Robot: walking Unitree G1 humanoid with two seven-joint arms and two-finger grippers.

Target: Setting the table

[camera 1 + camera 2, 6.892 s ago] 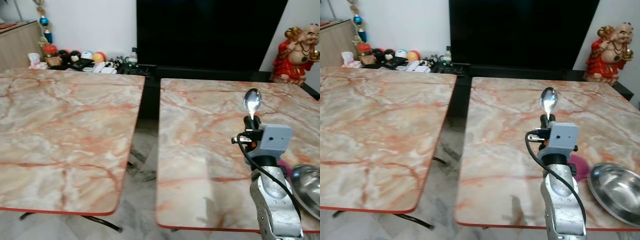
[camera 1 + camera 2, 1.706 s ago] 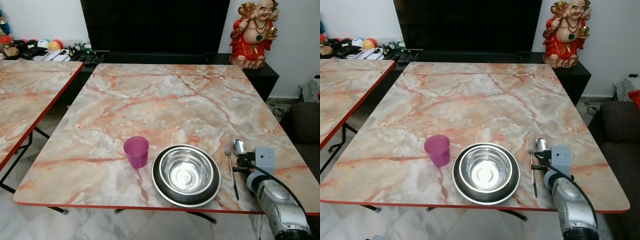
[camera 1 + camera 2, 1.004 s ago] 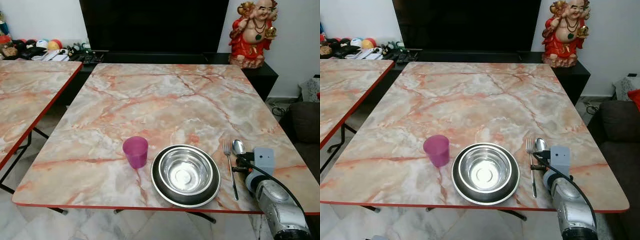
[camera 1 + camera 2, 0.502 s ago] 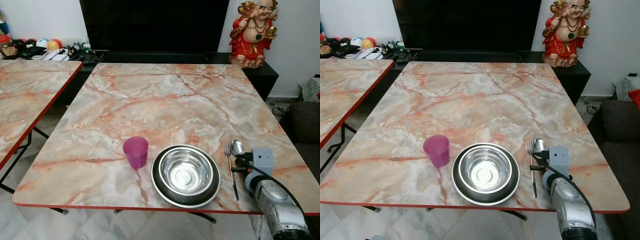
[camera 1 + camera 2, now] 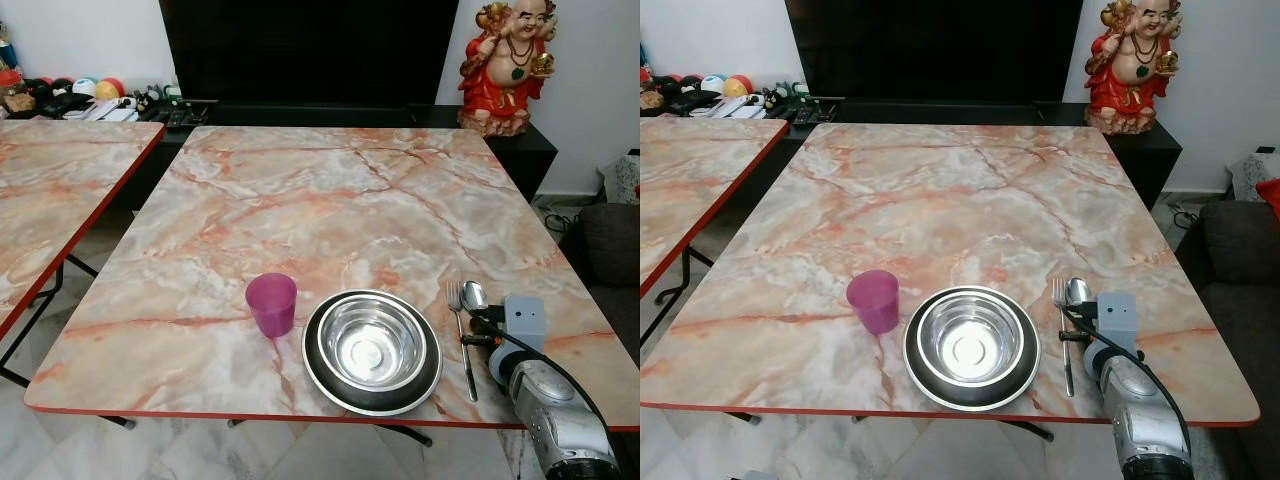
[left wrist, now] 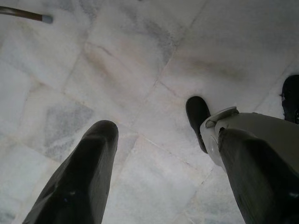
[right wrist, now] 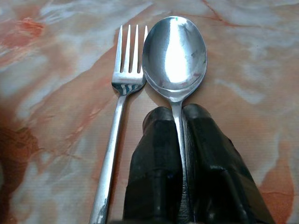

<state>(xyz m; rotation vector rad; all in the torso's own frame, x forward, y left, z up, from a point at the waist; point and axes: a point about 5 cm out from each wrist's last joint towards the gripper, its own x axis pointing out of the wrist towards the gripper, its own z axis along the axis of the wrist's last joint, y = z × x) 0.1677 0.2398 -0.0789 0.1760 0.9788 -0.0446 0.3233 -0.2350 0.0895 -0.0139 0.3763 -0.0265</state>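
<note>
Right claw (image 7: 179,140) clamped on the spoon (image 7: 175,56) handle, low at the worktop's (image 5: 330,200) near right corner. Spoon bowl lies just beside the fork (image 7: 122,93), which is flat on the worktop. Steel bowl (image 5: 372,350) on a dark plate near the front edge, purple cup (image 5: 271,304) to its left. Left claw (image 6: 163,172) spread apart, hanging over the tile floor (image 6: 140,70).
</note>
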